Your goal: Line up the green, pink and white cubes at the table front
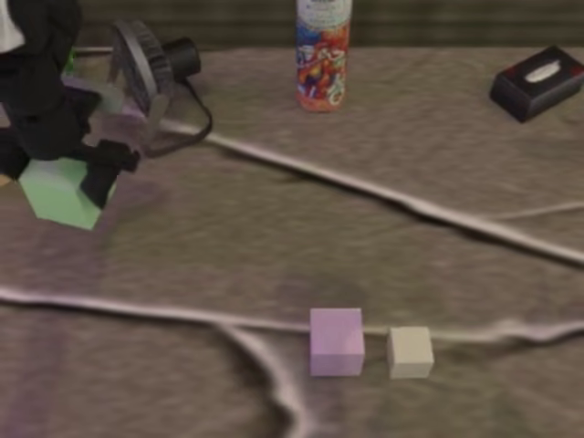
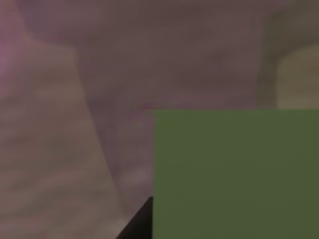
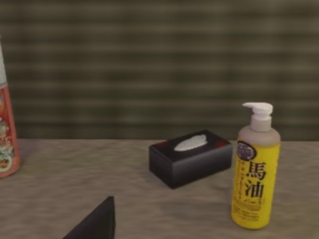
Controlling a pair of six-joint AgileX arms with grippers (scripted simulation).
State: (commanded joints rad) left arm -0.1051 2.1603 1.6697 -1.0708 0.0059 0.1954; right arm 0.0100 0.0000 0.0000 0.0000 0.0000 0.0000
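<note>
At upper left of the top view, the left claw grips the green cube. Pink cube and white cube sit side by side at lower centre of the tabletop.

The table, clad in creased grey-brown cloth, carries a pink cube and a white cube just beside each other at the front, a spray can, small fan and black tissue box at the back, and a yellow pump bottle.
</note>
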